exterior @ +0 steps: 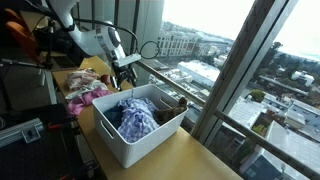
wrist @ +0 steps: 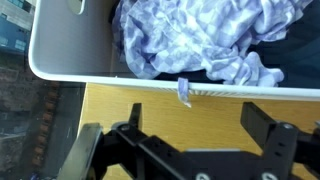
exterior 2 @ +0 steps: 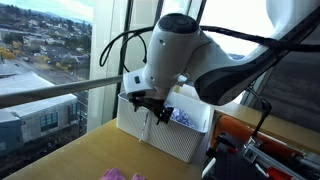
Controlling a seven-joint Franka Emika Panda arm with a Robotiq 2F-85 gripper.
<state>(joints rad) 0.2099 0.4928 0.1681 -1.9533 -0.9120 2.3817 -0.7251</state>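
Note:
My gripper [wrist: 197, 118] stands open with nothing between its black fingers [wrist: 264, 120], over the wooden table [wrist: 210, 105] just outside the white basket [wrist: 60, 72]. In the wrist view the basket holds crumpled blue-and-white patterned cloth [wrist: 215, 35], and a small strip of it [wrist: 184, 91] hangs over the rim. In both exterior views the gripper [exterior: 125, 75] [exterior 2: 157, 108] hovers beside the basket [exterior: 135, 140] [exterior 2: 170, 135], with the patterned cloth [exterior: 135, 115] piled inside. A pink cloth [exterior: 85, 97] lies on the table behind the basket.
A big window with a metal rail [exterior: 185, 90] runs along the table edge, close to the basket. A dark object [exterior: 172, 102] lies in the basket by the window side. Orange and black equipment [exterior 2: 250, 145] stands beside the basket. Pink cloth bits [exterior 2: 120, 175] show at the near table edge.

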